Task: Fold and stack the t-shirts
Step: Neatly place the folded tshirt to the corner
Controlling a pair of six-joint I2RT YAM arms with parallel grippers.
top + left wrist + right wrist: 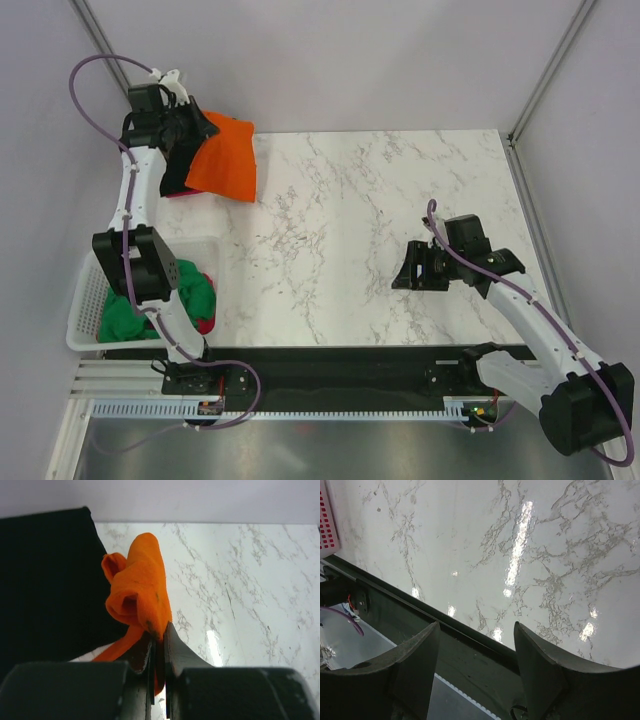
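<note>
Orange t-shirt [225,160] held up over far-left corner of counter [380,200], pinched tight in left end effector [159,632], overlapping black t-shirt [45,580]. Green t-shirt [120,318] heaped in white basket [80,300] beside left arm. Right end effector [476,645] spread wide, holding nothing, over near counter edge, well apart.

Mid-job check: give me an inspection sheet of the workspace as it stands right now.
Surface: marble table, glossy, with light reflections.
Job's things: orange t-shirt held up at the far left beside a black t-shirt; green t-shirt and pink-red t-shirt in the white basket.
Clutter: nothing seen.
Grippers: left gripper shut on the orange t-shirt; right gripper open, empty, over the near edge.
Cables: purple cables run along both arms.
Surroundings: grey walls.
</note>
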